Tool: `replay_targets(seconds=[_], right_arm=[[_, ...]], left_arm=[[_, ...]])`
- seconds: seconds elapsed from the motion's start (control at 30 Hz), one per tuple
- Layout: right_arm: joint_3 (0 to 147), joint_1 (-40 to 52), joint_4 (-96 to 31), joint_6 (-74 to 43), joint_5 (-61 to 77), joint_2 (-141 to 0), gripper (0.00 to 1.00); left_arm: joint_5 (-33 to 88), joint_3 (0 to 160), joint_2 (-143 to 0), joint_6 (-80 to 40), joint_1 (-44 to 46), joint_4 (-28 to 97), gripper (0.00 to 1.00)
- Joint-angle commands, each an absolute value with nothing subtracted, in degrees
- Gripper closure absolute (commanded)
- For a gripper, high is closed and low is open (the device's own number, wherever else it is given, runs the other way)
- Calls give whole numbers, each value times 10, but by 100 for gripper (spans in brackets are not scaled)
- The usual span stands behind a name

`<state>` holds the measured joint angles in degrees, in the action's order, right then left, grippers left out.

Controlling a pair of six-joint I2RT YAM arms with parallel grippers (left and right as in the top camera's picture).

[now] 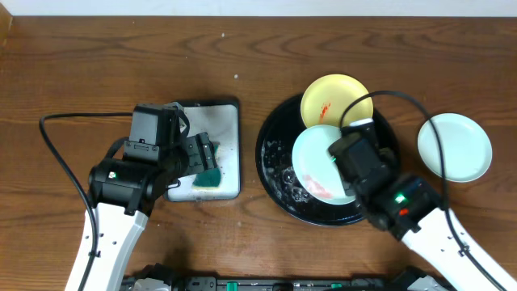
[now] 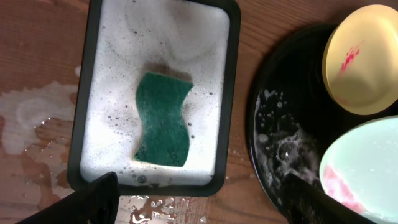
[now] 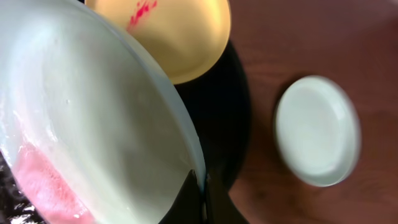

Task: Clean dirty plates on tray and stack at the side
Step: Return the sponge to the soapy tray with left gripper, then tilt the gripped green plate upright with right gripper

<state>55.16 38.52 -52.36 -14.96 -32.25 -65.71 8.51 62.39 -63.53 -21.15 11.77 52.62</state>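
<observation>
My right gripper (image 3: 203,182) is shut on the rim of a mint-blue plate (image 1: 317,162) smeared with red sauce, held tilted over the black tray (image 1: 275,174); the plate fills the left of the right wrist view (image 3: 93,124). A pale yellow plate (image 1: 333,99) with a red smear leans on the tray's far rim. A second mint-blue plate (image 1: 454,146), with no smear showing, lies on the table to the right of the tray. My left gripper (image 2: 199,208) is open and empty above the teal sponge's tray.
The sponge lies in foamy water in a small rectangular grey-white tray (image 1: 230,153) left of the black tray. Water is spilled on the wood (image 2: 31,118) beside it. Foam and water sit in the black tray (image 2: 283,146). Black cables run over the table.
</observation>
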Motion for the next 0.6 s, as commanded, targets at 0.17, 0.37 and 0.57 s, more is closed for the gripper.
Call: replay_targets(seconds=[0.17, 0.37, 0.57], right_arm=[[555, 561, -547, -162, -603, -653, 99], [555, 652, -551, -156, -691, -653, 99], [555, 682, -551, -135, -705, -653, 99]], left_arm=[[85, 634, -633, -210, 116, 529, 16], [85, 634, -633, -210, 116, 529, 17], [85, 634, -633, -210, 116, 529, 16]])
